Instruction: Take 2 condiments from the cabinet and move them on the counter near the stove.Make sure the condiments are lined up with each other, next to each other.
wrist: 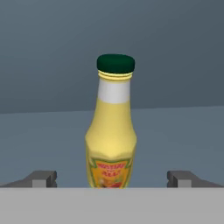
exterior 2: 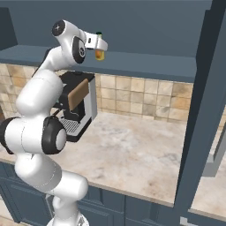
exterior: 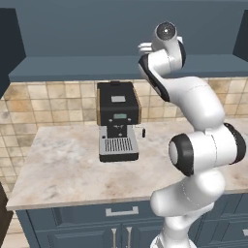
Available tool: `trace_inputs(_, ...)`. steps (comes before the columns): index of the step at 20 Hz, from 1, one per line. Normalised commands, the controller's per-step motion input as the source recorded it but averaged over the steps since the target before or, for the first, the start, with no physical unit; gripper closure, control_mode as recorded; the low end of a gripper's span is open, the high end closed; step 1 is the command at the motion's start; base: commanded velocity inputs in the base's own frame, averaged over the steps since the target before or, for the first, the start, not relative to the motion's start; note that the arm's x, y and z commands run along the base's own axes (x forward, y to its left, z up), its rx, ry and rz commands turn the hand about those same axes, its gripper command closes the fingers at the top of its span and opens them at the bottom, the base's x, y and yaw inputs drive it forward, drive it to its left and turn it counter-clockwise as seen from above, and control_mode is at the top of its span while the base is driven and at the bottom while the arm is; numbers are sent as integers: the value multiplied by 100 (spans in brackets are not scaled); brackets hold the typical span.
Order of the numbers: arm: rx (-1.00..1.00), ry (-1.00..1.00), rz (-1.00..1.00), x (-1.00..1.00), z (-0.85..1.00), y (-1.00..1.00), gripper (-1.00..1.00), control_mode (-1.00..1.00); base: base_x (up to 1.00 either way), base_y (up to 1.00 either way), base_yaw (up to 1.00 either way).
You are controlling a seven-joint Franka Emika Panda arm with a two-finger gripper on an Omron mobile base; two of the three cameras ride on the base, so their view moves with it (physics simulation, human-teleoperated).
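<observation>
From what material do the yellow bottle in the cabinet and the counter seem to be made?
The bottle looks like smooth, slightly glossy plastic: soft highlights on its yellow body, a dark green cap and a printed label. It could be glass; the render leaves this open. The counter looks like polished stone, maybe marble: beige with cloudy veining and a thick slab edge.

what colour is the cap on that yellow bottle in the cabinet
Dark green. The cap tops the bottle, clearest in the hand view.
</observation>
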Motion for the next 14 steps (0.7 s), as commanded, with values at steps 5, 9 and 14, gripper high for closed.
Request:
trace_inputs(5, 0, 0, 0, 9, -2, 0, -100, -100, 0, 0, 0)
trace_inputs(9, 0, 0, 0, 9, -2, -1, -100, -100, 0, 0, 0)
trace_inputs(14, 0, 1, 0, 11, 0, -4, -100, -100, 0, 0, 0)
